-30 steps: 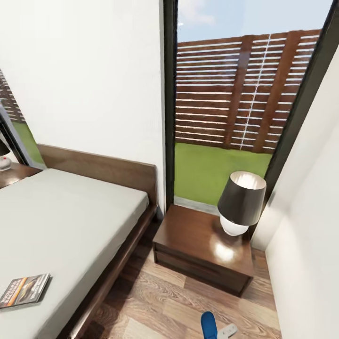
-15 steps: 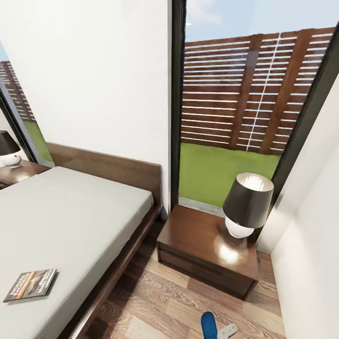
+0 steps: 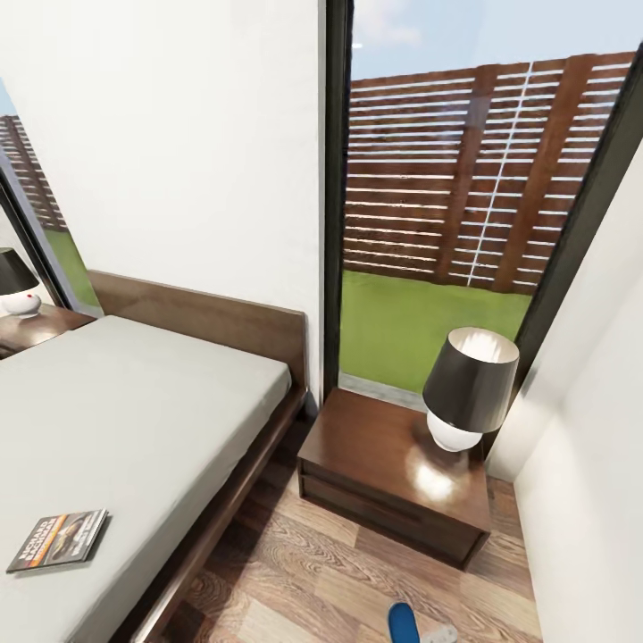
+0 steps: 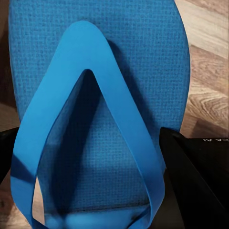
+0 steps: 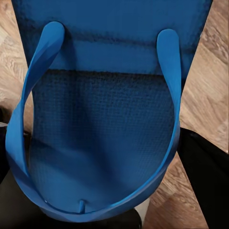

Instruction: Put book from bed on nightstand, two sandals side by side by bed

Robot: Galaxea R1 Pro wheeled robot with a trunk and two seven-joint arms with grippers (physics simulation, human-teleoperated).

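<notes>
The book (image 3: 58, 540) lies flat on the bed (image 3: 134, 411), near the mattress's near edge. A dark brown nightstand (image 3: 375, 451) stands to the right of the bed, and a second nightstand (image 3: 31, 328) is at its far side. The tip of one blue sandal (image 3: 404, 623) pokes up at the bottom edge of the head view, over the wood floor. In the left wrist view a blue sandal (image 4: 95, 62) sits between the black fingers (image 4: 191, 176) of my left gripper (image 4: 88, 140). Another blue sandal (image 5: 109, 95) sits in my right gripper (image 5: 95, 138), between its fingers (image 5: 205, 176).
A dark-shaded lamp (image 3: 469, 384) stands on the right half of the near nightstand; its left half is bare. Another lamp (image 3: 13, 281) sits on the far nightstand. A floor-to-ceiling window (image 3: 446, 223) is behind the nightstand and a white wall (image 3: 589, 446) closes the right side.
The camera panned a little at first, shifting the whole picture right, then held still. The blue sandal at the bottom of the head view has since sunk lower and slightly right.
</notes>
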